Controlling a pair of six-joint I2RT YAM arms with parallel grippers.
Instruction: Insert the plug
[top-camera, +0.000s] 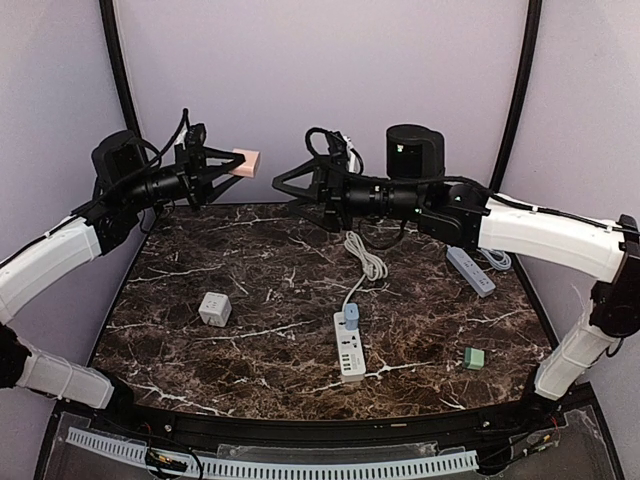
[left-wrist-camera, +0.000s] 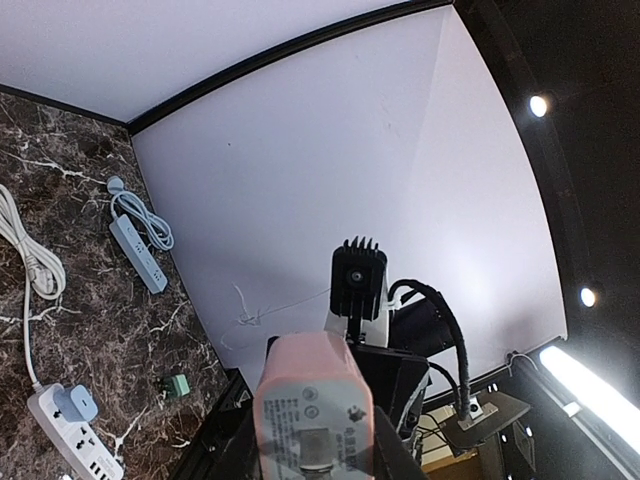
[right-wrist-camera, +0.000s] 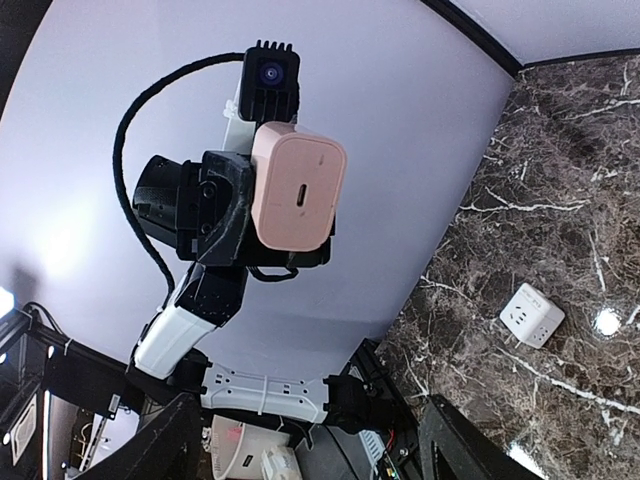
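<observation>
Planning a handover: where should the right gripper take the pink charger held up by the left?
On the pink charger, probably the free end poking past the left gripper; the right gripper comes straight in from its side, jaws across the flat faces.

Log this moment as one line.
left gripper: shut on pink charger, midair | right gripper: open, empty | power strip: on table

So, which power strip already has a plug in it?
The centre strip, carrying the blue plug; the far-right strip shows none.
</observation>
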